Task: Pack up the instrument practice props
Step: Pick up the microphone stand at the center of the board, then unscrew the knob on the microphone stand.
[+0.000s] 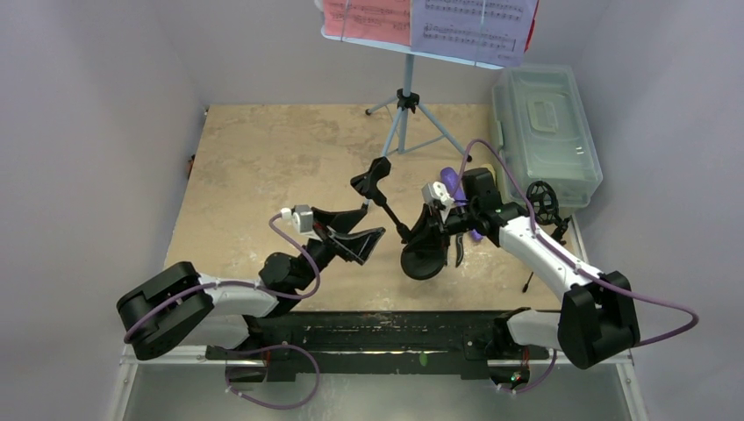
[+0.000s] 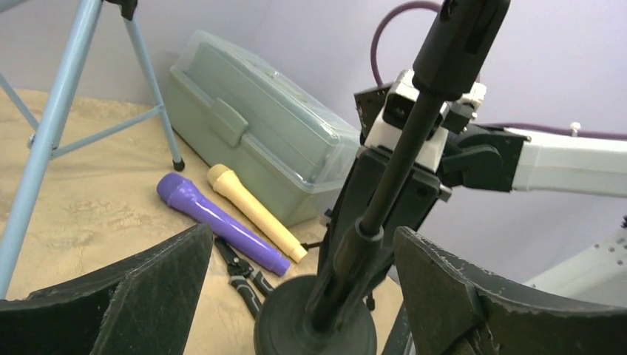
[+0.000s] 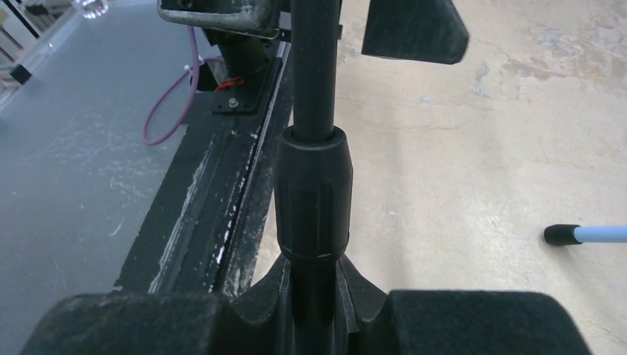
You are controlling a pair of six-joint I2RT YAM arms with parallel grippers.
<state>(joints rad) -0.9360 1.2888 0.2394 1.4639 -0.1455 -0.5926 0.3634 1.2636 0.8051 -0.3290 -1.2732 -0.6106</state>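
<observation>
Here, the round-base pole [image 1: 392,213] leans. Its disc base is low near the front of the table [image 1: 263,167], and its long axis rises away and to the left, ending in a black clip head. The right end effector [image 1: 432,233] is clamped on the lower shaft just above the base. The right wrist view shows the shaft seated between the closed pads, with a thick collar just above the grip. The left end effector [image 1: 355,239] is spread wide. Its wrist view frames the pole between the two fingers [image 2: 148,296], while the top view puts it just left of the pole, apart from it.

Only the left wrist view shows the purple microphone [image 2: 222,222] and cream microphone [image 2: 255,213] clearly. They lie side by side, heads pointing away from the arms, against the plastic box [image 2: 259,140]. A pair of black pliers lies just beside the purple one. From above, the right arm hides most of this. The top view alone shows the music desk [image 1: 474,60] at the far edge, upright, carrying a red page [image 1: 364,17] and a light purple page [image 1: 474,26].
</observation>
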